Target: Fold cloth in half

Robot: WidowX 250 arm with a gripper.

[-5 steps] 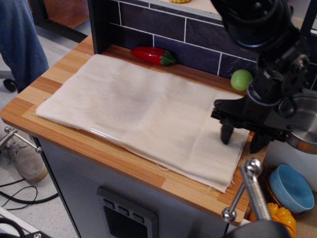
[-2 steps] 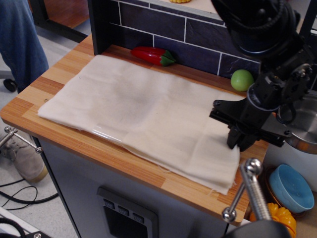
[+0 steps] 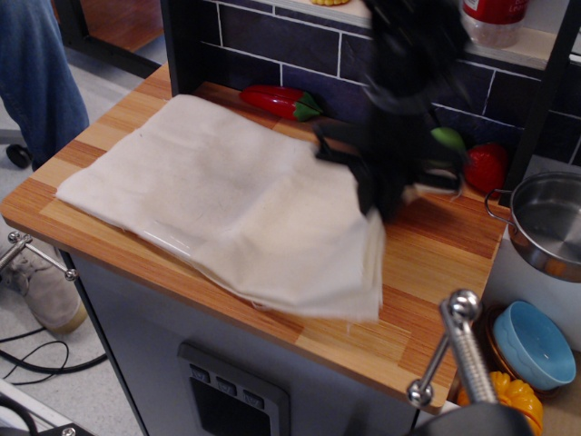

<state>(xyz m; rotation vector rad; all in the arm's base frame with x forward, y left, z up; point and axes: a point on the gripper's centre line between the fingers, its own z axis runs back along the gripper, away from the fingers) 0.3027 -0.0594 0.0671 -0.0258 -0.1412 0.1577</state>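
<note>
Your end effector point(image 3: 379, 195) is a dark, motion-blurred shape over the middle of the worktop point(image 3: 436, 272), with the arm rising behind it toward the tiled back wall point(image 3: 300, 41); its fingers look pinched together on the lifted right edge of the cloth point(image 3: 227, 204), though the blur keeps you from seeing the fingertips cleanly. You can see that edge raised off the wood and hanging in a soft drape just below the end effector; the rest of the cream cloth lies flat across the left and centre of the worktop, its near-left corner close to the front edge. You have bare wood showing to the right of the cloth.

Behind the cloth, a red pepper point(image 3: 277, 100) lies against the wall; a green ball point(image 3: 448, 138) shows just right of the arm, partly hidden by it; a red rounded object point(image 3: 487, 166) sits beside that. Further right you see a steel pot point(image 3: 549, 222) at the worktop's end; below it a blue bowl point(image 3: 534, 341) and a yellow object point(image 3: 517, 400). A metal handle point(image 3: 451, 350) stands in the near foreground; a person's jeans leg point(image 3: 36, 73) fills the upper left.
</note>
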